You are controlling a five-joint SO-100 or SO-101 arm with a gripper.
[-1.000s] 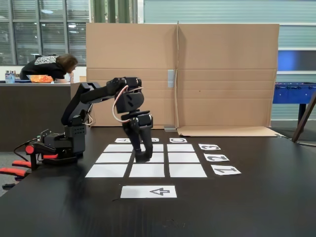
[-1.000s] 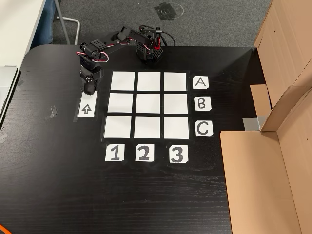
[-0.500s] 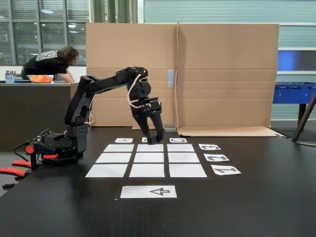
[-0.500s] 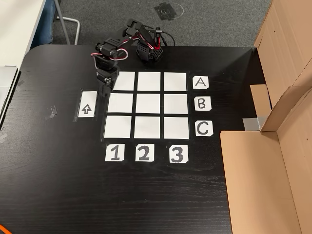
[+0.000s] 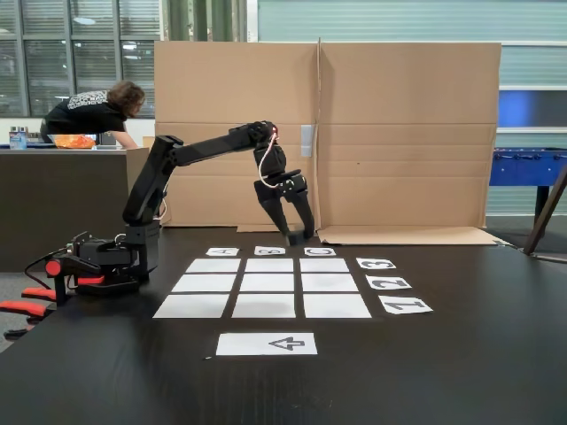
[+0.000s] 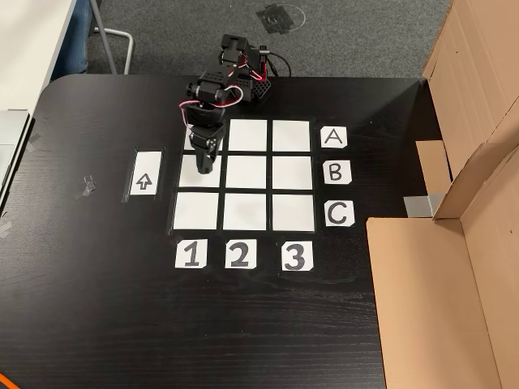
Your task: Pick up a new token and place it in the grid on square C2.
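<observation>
Nine white paper rectangles are laid out as the grid (image 6: 243,175), edged by the A, B, C cards (image 6: 335,172) and the 1, 2, 3 cards (image 6: 238,255). At the left of the top-down fixed view, the arrow sheet (image 6: 145,173) is seen bare. Over the first column, the gripper (image 6: 204,168) is hung above the middle row; in the side fixed view it (image 5: 299,237) is raised clear of the table (image 5: 461,354). Its fingers appear slightly parted; whether the token is held cannot be told, black against black. Square C2 (image 6: 244,212) is left uncovered. Behind a counter, a person (image 5: 93,113) is partly hidden.
</observation>
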